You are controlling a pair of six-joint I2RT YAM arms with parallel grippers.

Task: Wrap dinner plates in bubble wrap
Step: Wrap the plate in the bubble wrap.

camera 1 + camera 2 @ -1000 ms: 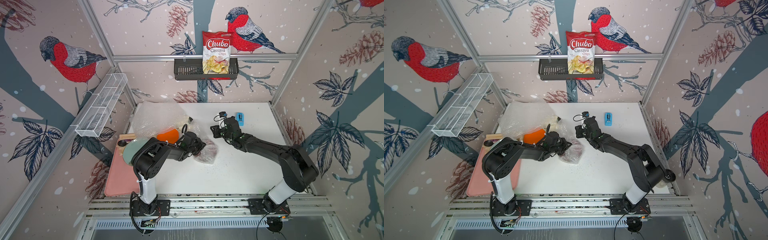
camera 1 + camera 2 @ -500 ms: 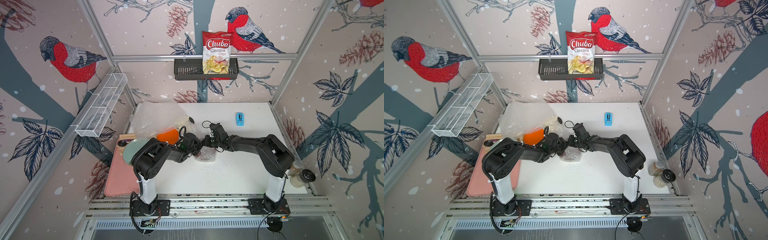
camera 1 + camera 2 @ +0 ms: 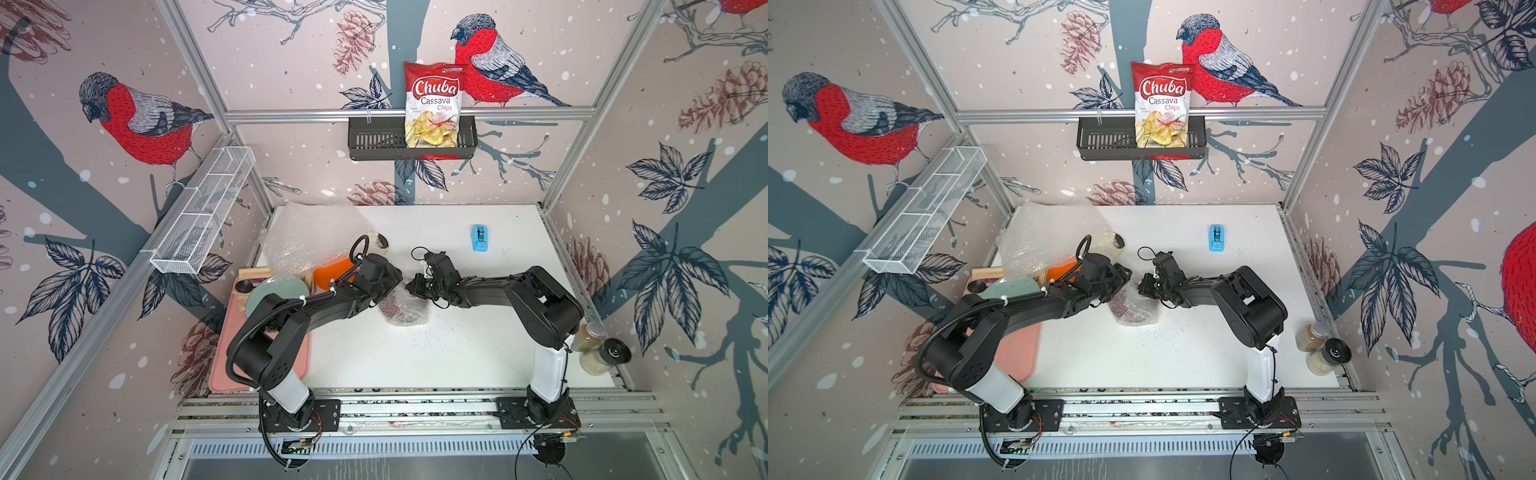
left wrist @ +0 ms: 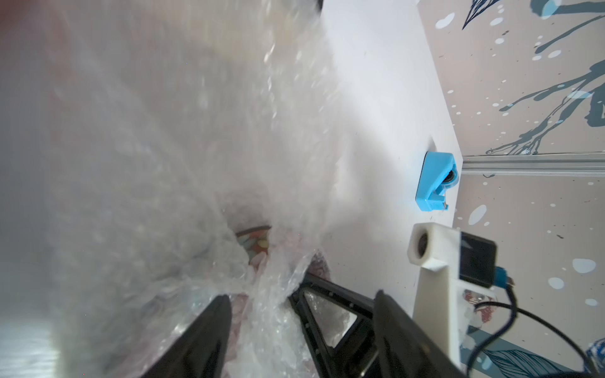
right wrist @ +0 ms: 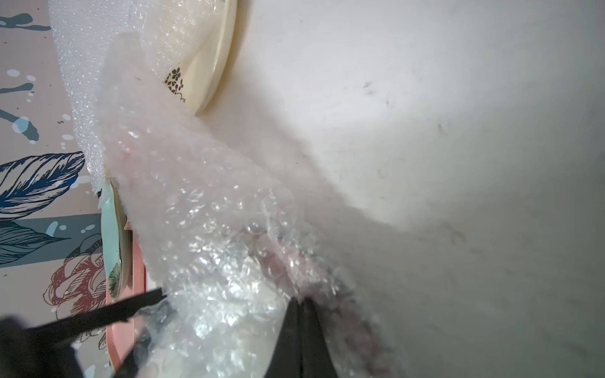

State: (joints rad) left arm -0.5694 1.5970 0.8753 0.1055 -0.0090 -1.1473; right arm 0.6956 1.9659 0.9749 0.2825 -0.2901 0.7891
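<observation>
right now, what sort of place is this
Likely a staged robot test booth: bird wallpaper on an aluminium frame, robot arms bolted to a rail, a chips bag in a wall basket.

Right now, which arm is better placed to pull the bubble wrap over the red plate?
Right. The right gripper is shut, seemingly pinching the bubble wrap over the dark red plate. The left gripper stands open, gripping nothing.

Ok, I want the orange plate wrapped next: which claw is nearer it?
Left. The left claw hangs open just past the edge of the orange plate; the right claw, pinching the bubble wrap over the red plate, sits farther beyond it.
</observation>
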